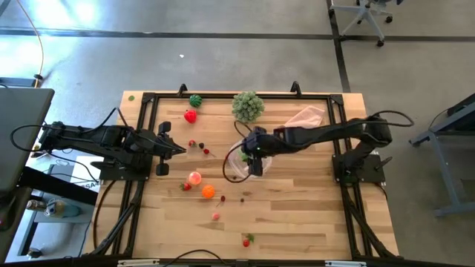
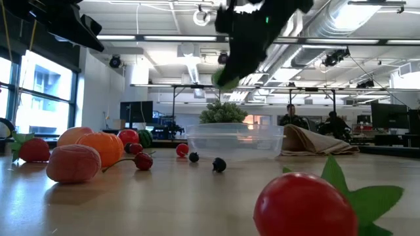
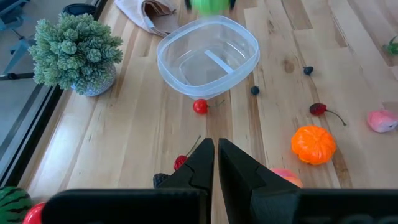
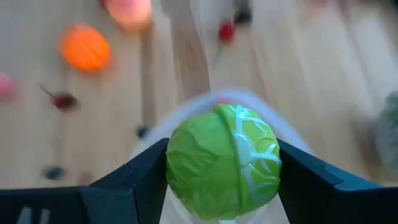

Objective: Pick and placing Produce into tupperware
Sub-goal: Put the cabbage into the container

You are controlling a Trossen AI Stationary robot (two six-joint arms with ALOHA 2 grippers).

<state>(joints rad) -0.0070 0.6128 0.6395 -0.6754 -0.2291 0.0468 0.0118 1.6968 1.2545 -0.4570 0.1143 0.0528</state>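
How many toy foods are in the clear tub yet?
None: the round clear plastic tub looks empty. The right gripper holds a bright green toy cabbage above it. The orange toy, red cherry and other pieces wait on the table. The left gripper waits shut.

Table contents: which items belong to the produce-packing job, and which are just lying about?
Job:
- tupperware, empty
- green cabbage held by right gripper above it
- loose produce: orange, cherry, tomato, watermelon

Lying about:
- leafy ball
- pink cloth
- left gripper, shut, waiting
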